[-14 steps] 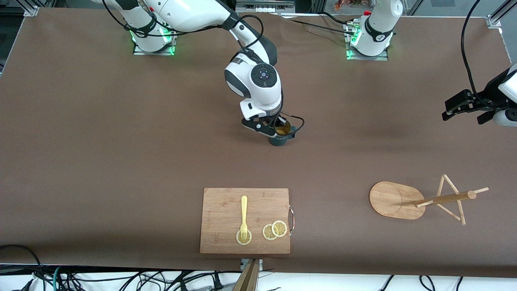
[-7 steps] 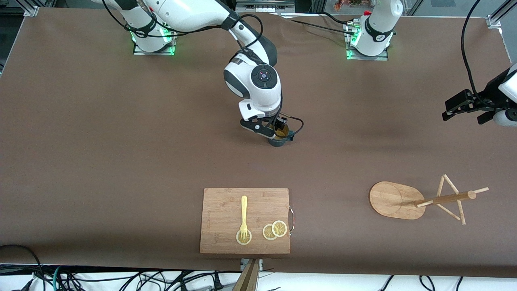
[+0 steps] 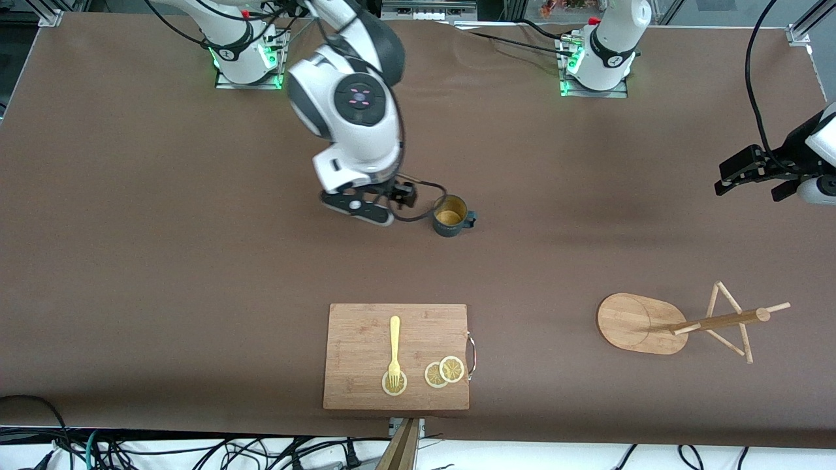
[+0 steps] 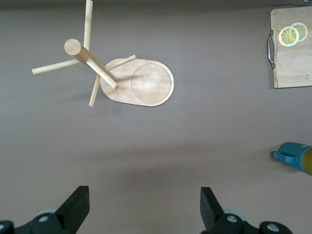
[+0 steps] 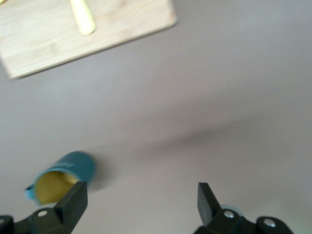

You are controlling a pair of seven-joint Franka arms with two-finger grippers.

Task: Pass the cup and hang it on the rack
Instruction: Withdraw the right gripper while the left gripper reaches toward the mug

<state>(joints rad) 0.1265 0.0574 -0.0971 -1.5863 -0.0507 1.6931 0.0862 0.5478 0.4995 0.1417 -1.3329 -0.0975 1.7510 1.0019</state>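
Observation:
The dark teal cup stands upright on the brown table near its middle, yellowish inside, its handle toward the left arm's end; it also shows in both wrist views. My right gripper hangs open beside the cup, toward the right arm's end, with nothing between its fingers. The bamboo rack stands nearer the front camera, toward the left arm's end, its post and pegs bare. My left gripper waits open and empty over the left arm's end of the table.
A wooden cutting board lies near the table's front edge, with a yellow fork and lemon slices on it. A black cable loops from the right hand close to the cup.
My right gripper opened, let go of the cup, rose and swung away toward the right arm's end. The cup stays on the table. The left arm has not moved.

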